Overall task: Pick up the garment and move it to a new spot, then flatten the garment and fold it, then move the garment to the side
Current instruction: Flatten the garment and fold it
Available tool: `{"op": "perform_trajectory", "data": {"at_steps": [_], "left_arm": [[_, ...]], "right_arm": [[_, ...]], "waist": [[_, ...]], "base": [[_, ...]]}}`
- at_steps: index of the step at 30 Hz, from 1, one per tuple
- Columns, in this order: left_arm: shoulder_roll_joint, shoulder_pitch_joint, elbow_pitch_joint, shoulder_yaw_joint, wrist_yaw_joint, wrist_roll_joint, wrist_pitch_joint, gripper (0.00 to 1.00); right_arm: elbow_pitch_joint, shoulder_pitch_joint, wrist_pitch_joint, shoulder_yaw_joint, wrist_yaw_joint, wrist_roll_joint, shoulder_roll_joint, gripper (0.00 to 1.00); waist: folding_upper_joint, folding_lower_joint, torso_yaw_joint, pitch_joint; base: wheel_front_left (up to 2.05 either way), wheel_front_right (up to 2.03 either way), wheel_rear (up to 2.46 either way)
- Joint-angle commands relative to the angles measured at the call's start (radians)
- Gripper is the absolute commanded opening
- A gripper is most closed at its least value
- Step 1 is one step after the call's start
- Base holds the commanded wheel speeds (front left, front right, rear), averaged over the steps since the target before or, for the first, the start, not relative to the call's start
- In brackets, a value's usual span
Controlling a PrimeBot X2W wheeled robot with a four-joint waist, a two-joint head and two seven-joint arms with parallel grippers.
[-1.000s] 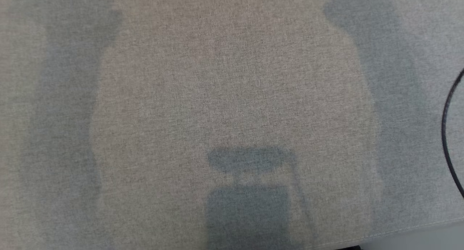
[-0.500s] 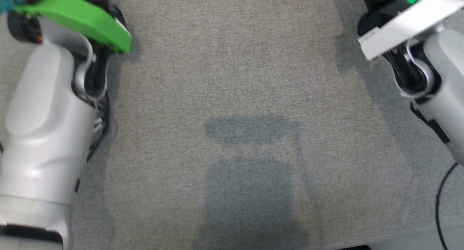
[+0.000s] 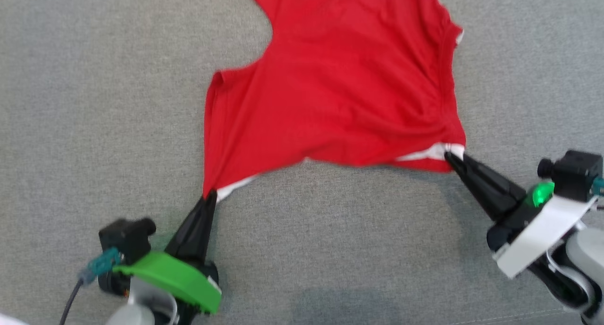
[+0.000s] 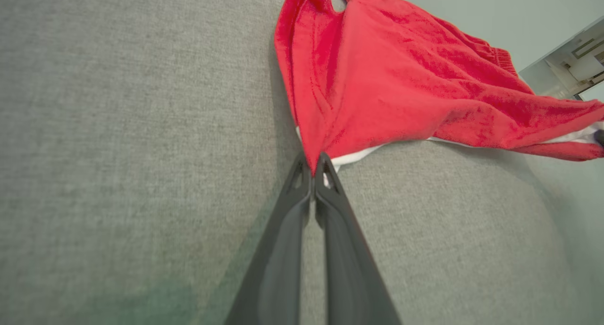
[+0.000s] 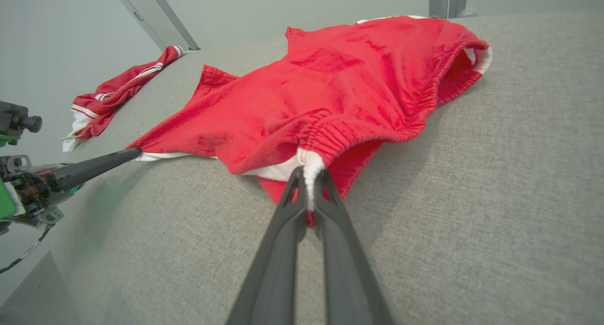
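Garment (image 3: 339, 79): thin red cloth, puckered corners

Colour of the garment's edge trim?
White, on a red garment; clearest in the right wrist view.

The left gripper (image 3: 210, 193) is fitted with two tapered dark fingers (image 3: 196, 230) and capped by a curved green cover (image 3: 170, 280). A black camera block (image 3: 125, 237) with a teal connector (image 3: 99, 264) and dark cable (image 3: 71, 301) is mounted beside it. The right gripper (image 3: 450, 156) is distinguished by a flat white plate (image 3: 542, 235), a green indicator light (image 3: 540, 194) and a pale grey forearm (image 3: 583, 254).
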Motion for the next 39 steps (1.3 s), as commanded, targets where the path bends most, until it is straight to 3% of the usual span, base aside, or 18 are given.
{"op": "perform_trajectory", "data": {"at_steps": [1, 4, 8, 12, 17, 23, 31, 35, 39], "left_arm": [[0.021, 0.076, -0.064, 0.004, 0.034, -0.008, 0.006, 0.00], [0.041, 0.241, -0.234, 0.016, 0.113, -0.036, 0.010, 0.00], [0.073, 0.409, -0.426, 0.033, 0.184, -0.062, 0.015, 0.00], [0.116, 0.494, -0.535, 0.051, 0.209, -0.091, 0.038, 0.00], [0.175, 0.477, -0.598, 0.088, 0.228, -0.090, 0.083, 0.00], [0.265, 0.350, -0.665, 0.138, 0.245, -0.076, 0.197, 0.00], [0.386, -0.016, -0.675, 0.171, 0.230, -0.101, 0.471, 0.00], [0.388, -0.238, -0.596, 0.142, 0.220, -0.112, 0.620, 0.00], [0.352, -0.435, -0.483, 0.104, 0.210, -0.124, 0.728, 0.00]], "right_arm": [[-0.027, 0.056, -0.003, 0.007, 0.000, -0.001, -0.023, 0.00], [-0.090, 0.172, -0.003, 0.009, 0.000, -0.008, -0.083, 0.00], [-0.144, 0.296, -0.003, -0.028, 0.000, -0.014, -0.128, 0.00], [-0.155, 0.370, -0.003, -0.056, 0.000, -0.042, -0.107, 0.00], [-0.134, 0.357, -0.003, -0.015, 0.000, -0.065, -0.042, 0.00], [-0.120, 0.281, -0.003, -0.057, 0.000, -0.010, 0.070, 0.00], [-0.097, 0.180, -0.003, -0.097, 0.000, 0.120, 0.199, 0.00], [-0.069, 0.125, -0.003, -0.091, 0.000, 0.154, 0.254, 0.00], [-0.053, 0.075, -0.003, -0.113, 0.000, 0.191, 0.320, 0.00]], "waist": [[0.0000, 0.0001, -0.019, -0.132], [0.0000, 0.0001, -0.036, -0.147], [0.0000, 0.0001, -0.060, -0.146], [0.0000, 0.0001, -0.081, -0.135], [0.0000, 0.0001, -0.105, -0.114], [0.0000, 0.0001, -0.147, -0.043], [0.0000, 0.0001, -0.216, 0.039], [0.0000, 0.0001, -0.256, 0.058], [0.0000, 0.0001, -0.306, 0.075]], "base": [[0.00, 0.00, 0.00], [0.00, 0.00, 0.00], [0.00, 0.00, 0.00], [0.00, 0.00, 0.00], [0.00, 0.00, 0.00], [0.00, 0.00, 0.00], [0.00, 0.00, 0.00], [0.00, 0.00, 0.00], [0.00, 0.00, 0.00]]}}
